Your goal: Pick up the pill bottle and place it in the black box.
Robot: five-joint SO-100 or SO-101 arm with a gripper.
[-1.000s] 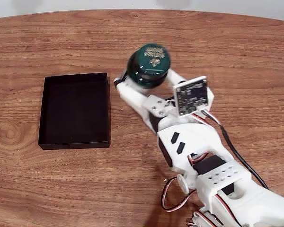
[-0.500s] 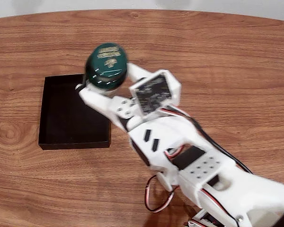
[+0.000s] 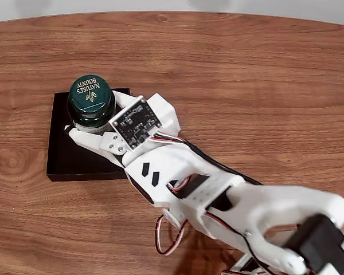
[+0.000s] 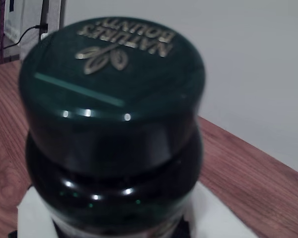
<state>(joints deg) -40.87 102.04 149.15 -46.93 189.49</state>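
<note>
Carrying the small dark-green pill bottle with its round gold-printed cap [image 3: 91, 100] over the shallow matte-black rectangular box [image 3: 60, 163].

We see the white arm's gripper [image 3: 86, 123] with its jaws clamped on the bottle, upright above the box's upper right part on the wood-grain surface [image 3: 264, 80]. We judge pickup and most of the carry done; what is left is lowering and release. The wrist view shows the cap [image 4: 111, 69] close up.
</note>
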